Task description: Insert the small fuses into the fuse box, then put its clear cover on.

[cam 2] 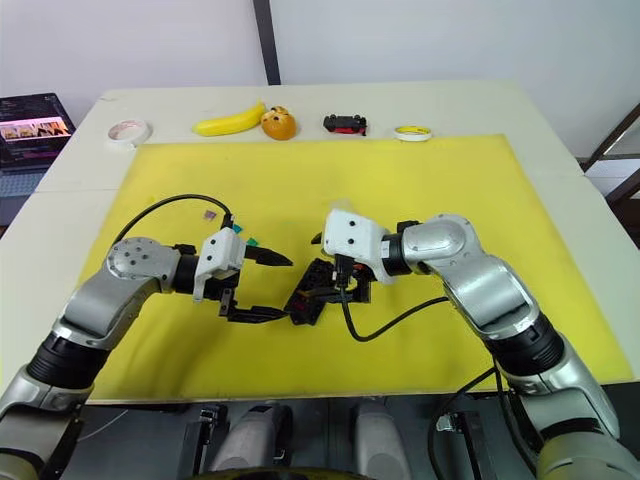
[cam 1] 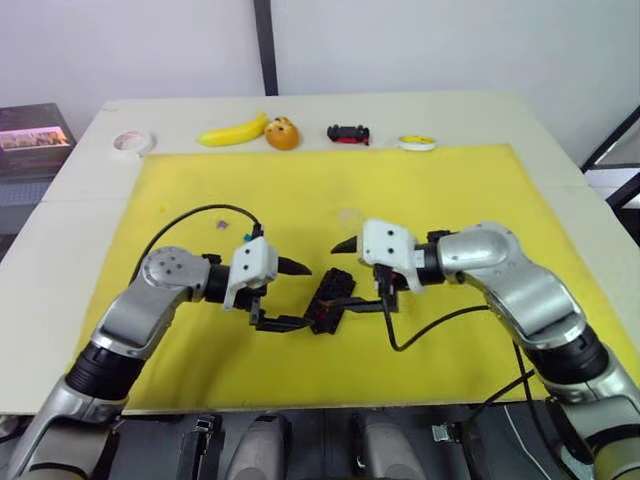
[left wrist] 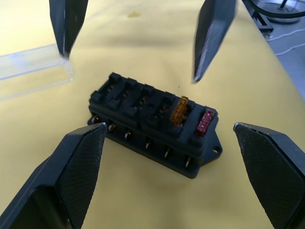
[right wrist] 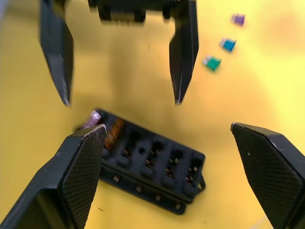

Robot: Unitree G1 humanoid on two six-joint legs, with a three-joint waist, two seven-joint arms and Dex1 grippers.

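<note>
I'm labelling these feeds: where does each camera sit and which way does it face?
Head pair: on the head, looking forward and down at the yellow mat, over both arms.
Left wrist: behind the open left tool, facing the fuse box and clear cover.
Right wrist: behind the open right tool, facing three loose fuses.
All share the fuse box.

1. Place read as a robot test lab or workshop bench, not a home.
2. A pale table (cam 1: 60, 215) stood against a plain white wall (cam 1: 450, 45), with a yellow mat (cam 1: 450, 190) laid over it as a work surface.
3. Odd props sat in a row at the far edge: banana (cam 1: 233, 131), toy car (cam 1: 348, 133), tape rolls (cam 1: 132, 143).
4. Loose cables (cam 1: 440, 325) hung off the robot arms.
</note>
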